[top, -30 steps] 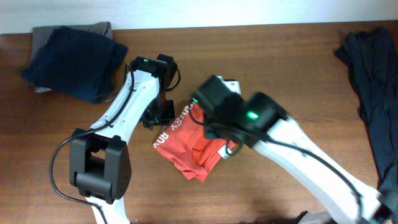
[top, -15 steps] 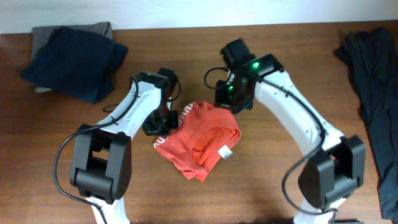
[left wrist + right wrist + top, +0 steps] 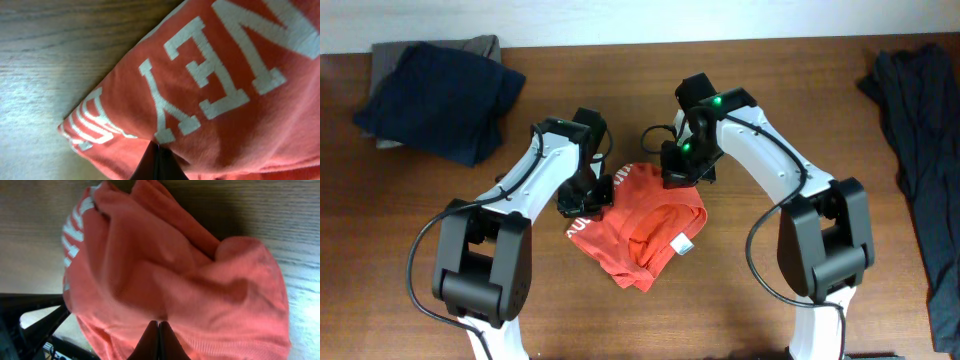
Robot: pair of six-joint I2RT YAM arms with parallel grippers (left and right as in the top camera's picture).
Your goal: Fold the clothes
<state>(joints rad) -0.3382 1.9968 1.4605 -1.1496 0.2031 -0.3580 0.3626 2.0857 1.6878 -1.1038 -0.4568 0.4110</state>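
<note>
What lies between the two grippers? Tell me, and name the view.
Only the red-orange T-shirt. Its bunched upper edge runs from the left gripper across to the right gripper. This shows in the overhead view.

Brown wood-grain table top (image 3: 800, 90) filling almost the whole overhead view, its grain running left to right. Narrow white strip (image 3: 620, 18) beyond the table's far edge; whether it is wall or floor cannot be told. Soft, even light, with a pale sheen (image 3: 30, 125) on the wood in the left wrist view.
</note>
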